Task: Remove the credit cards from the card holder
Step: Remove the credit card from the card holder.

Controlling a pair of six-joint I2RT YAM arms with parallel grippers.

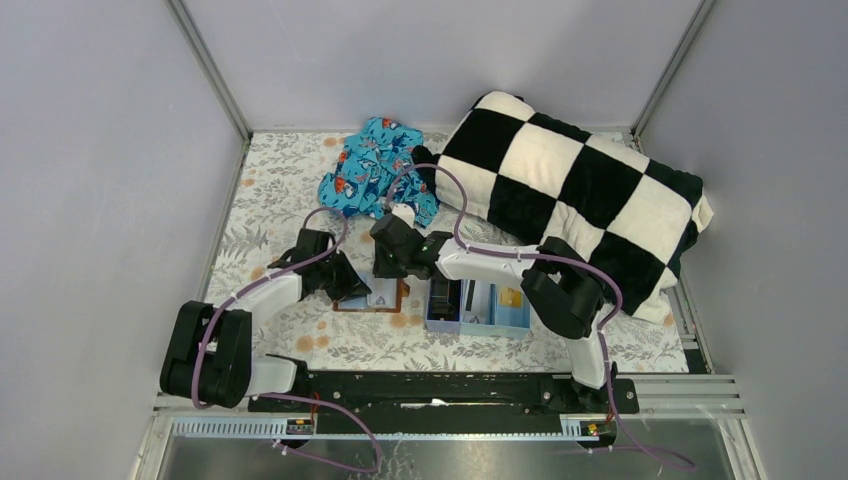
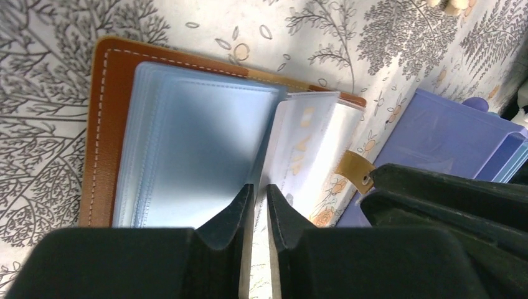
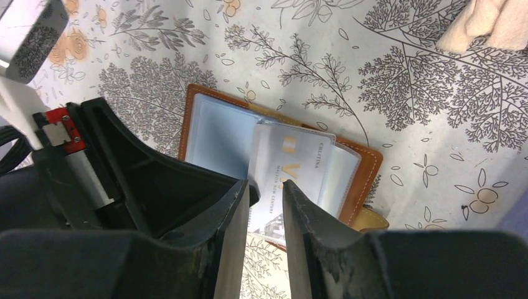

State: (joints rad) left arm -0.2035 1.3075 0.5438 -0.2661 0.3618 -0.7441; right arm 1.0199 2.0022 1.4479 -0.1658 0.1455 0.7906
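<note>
- On floral counter [image 1: 300,345], betw. both arms: card holder [image 2: 103,124], lying open, brown cover, pale blue sleeves [image 2: 193,143].
- Tucked in one sleeve: pale card [image 3: 287,167] w/ gold "V…" lettering; small print too fine to read.
- Over sleeves: left claw [image 2: 261,202], nearly together, pale sliver in slit; can't tell if pinching.
- Above pale card: right claw [image 3: 266,196], narrowly apart, nothing clamped.
- Just right of holder: blue tray [image 1: 480,326]; dark card [image 1: 445,297] in left compartment, orange card [image 1: 511,297] in right.

pale card [image 3: 289,163], gold letters perhaps "VI", small print unreadable
</note>
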